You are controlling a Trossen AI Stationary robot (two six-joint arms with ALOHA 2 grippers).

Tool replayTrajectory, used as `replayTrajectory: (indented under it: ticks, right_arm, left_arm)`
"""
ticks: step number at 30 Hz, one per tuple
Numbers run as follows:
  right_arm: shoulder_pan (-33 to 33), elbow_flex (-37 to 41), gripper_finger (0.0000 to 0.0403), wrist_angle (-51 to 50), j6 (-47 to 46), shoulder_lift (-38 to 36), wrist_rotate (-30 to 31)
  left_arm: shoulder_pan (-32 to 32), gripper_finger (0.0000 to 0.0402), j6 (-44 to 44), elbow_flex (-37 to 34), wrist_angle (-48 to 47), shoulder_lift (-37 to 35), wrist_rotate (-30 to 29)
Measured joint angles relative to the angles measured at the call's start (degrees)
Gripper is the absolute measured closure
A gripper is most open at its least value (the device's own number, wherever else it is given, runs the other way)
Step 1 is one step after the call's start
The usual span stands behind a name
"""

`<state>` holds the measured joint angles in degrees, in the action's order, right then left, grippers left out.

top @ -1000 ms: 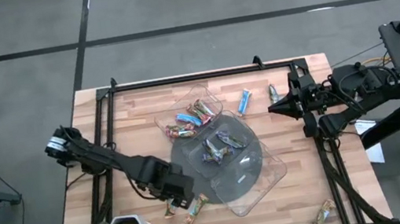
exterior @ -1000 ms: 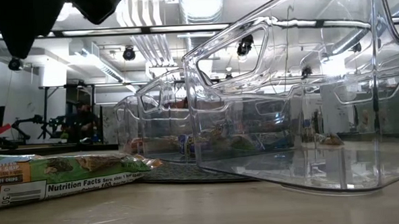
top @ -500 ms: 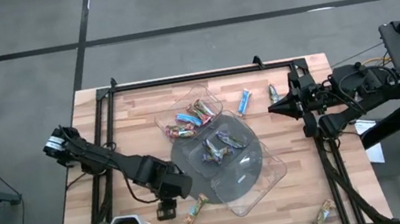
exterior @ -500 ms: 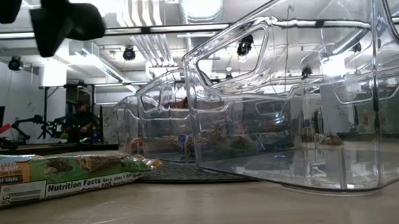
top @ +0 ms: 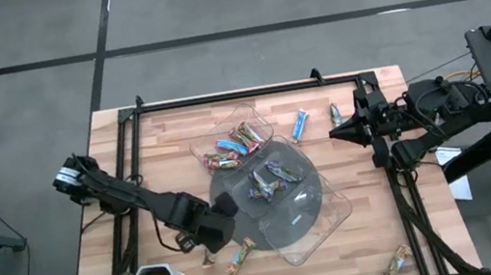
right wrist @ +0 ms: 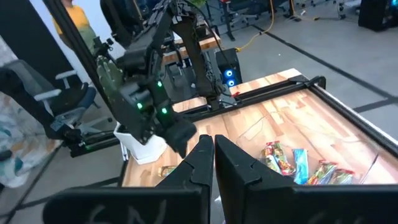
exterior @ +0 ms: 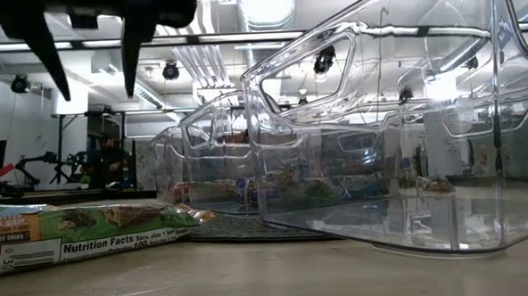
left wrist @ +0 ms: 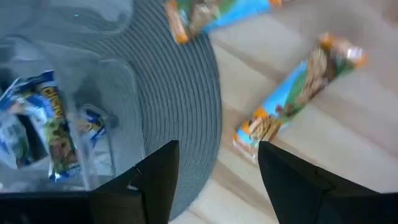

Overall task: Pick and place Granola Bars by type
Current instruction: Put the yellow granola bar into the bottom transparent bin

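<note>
Readable print on one wrapped bar, low view

The granola bar (exterior: pixel 80 232) lying on the counter (exterior: pixel 270 277) at the near left carries "Nutrition Facts" in black on a light panel, followed by smaller print beginning "Serv. size 1 bar", the rest too fine to read. Above it, a cut-off line reads "COLATE CHIPS". A white patch at the wrapper's end shows partial digits that cannot be read with certainty. Wrappers in the other views show print too blurred to read.
</note>
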<state>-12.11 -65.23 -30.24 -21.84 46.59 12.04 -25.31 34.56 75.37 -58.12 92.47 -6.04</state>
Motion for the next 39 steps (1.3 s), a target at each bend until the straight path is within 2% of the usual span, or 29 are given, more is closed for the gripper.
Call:
replayTrajectory:
  ticks: [5,13,20,27,33,39]
  right_arm:
    - [0.0,0.0,0.0394,0.02,-2.45,0.01,0.08]
    - [0.01,0.0,0.0394,0.0,-4.81,0.65,1.72]
    - [0.01,0.02,0.0394,0.09,-5.19,1.98,2.09]
    - [0.01,0.02,0.0394,0.02,-5.16,3.57,2.13]
    - [0.01,0.02,0.0394,0.07,-5.01,4.66,2.13]
    - [0.01,0.02,0.0394,0.03,-4.99,5.01,2.13]
  left_arm:
    - [-0.02,0.02,0.04,-5.35,3.32,-0.02,-0.12]
    - [-0.18,0.02,-1.11,-11.17,7.35,-0.02,-4.07]
    - [-2.72,0.02,9.39,-9.42,8.56,-0.02,-4.01]
    - [-5.17,0.02,12.29,-9.31,12.07,-0.02,2.39]
    - [-6.02,0.02,7.64,-10.1,13.18,-0.01,2.79]
    - [-6.63,0.02,9.7,-12.96,12.61,0.85,5.59]
